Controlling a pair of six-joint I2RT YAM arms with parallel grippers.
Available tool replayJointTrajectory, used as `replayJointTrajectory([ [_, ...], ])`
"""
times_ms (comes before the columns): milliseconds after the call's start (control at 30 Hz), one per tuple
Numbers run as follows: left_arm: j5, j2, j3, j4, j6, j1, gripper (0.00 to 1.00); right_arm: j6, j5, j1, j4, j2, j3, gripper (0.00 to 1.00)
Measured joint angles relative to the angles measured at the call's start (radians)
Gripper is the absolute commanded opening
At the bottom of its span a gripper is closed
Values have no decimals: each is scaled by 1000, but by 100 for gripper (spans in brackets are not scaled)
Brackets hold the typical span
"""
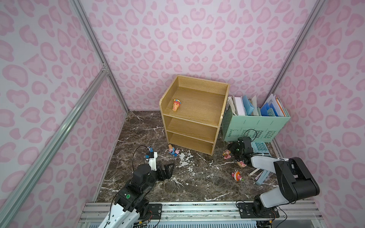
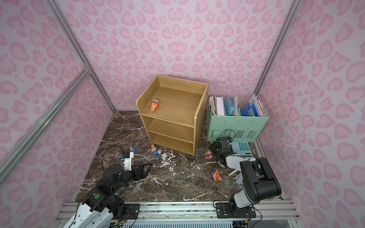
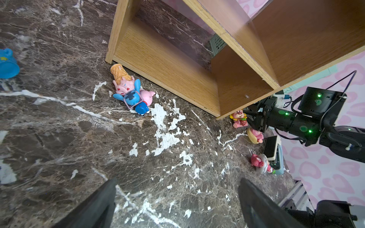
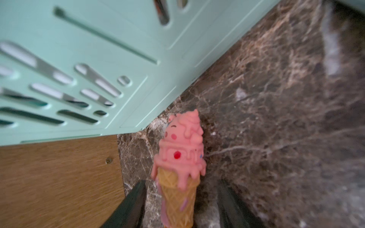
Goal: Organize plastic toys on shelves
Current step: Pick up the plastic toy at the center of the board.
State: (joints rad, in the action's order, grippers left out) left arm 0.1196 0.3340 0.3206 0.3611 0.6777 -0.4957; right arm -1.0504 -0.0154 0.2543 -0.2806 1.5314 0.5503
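Soft, even light falls from above in both top views. The middle is bright and sharp, the corners grey down, and the wide lens splays the aluminium posts (image 1: 92,39) outward. The lower tiers of the shelves (image 1: 197,102) sit in mild shade, and the marble table (image 1: 197,177) gives a dull sheen.

From my left wrist all is crisp except my left pincer (image 3: 176,183), whose fingers (image 3: 98,205) are dark and soft-edged. From my right wrist the mint organizer (image 4: 88,69) is smeared by motion blur, while the ice-cream cone toy (image 4: 177,158) is a little sharper.
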Motion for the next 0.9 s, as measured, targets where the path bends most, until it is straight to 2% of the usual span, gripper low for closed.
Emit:
replayJointTrajectory([
  [200,0,1,8,4,0,0,98,-3,-24,5,-34,53,32,54],
  [533,-1,-21,19,23,2,0,98,12,-24,15,-78,66,18,36],
  [700,1,-32,34,42,8,0,98,40,-20,14,-48,-23,-40,35],
  [900,27,-57,56,53,27,0,98,101,-35,-3,-33,-212,-98,34],
])
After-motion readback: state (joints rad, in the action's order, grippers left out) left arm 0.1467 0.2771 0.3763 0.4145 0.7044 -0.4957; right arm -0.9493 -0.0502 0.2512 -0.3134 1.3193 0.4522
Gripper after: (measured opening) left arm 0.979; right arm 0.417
